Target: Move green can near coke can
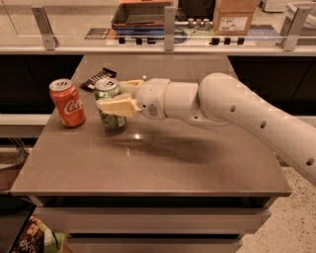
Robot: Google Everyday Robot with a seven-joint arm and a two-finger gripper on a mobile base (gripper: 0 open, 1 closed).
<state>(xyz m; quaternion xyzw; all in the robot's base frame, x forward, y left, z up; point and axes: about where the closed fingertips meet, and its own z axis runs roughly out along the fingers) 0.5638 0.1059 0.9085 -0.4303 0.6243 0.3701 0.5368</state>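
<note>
The hand (109,95) comes in from the right on the white arm (237,111) and is closed around the green can (107,88). One pale finger (116,106) crosses the front of the can and the other passes behind it, so the can sits between the two at about the middle of its height. I think this side grip is chosen because it keeps the can upright and lets it travel low over the desk (173,163). Whether the base touches the desk or hangs just above it, I cannot say with certainty.

The coke can (68,103) stands upright just to the left of the hand, with a narrow gap to the green can and nothing between them. By my judgement the task is nearly done. What remains is mainly to set the can down and let it go without knocking the red one. Just beyond the hand lies a black flat object (98,79) on the desk.

About containers: both cans show their silver tops, but it is not possible to tell if they are opened. Far behind the hand stand a dark tray (143,22) and a closed cardboard box (234,15); their contents are hidden.
</note>
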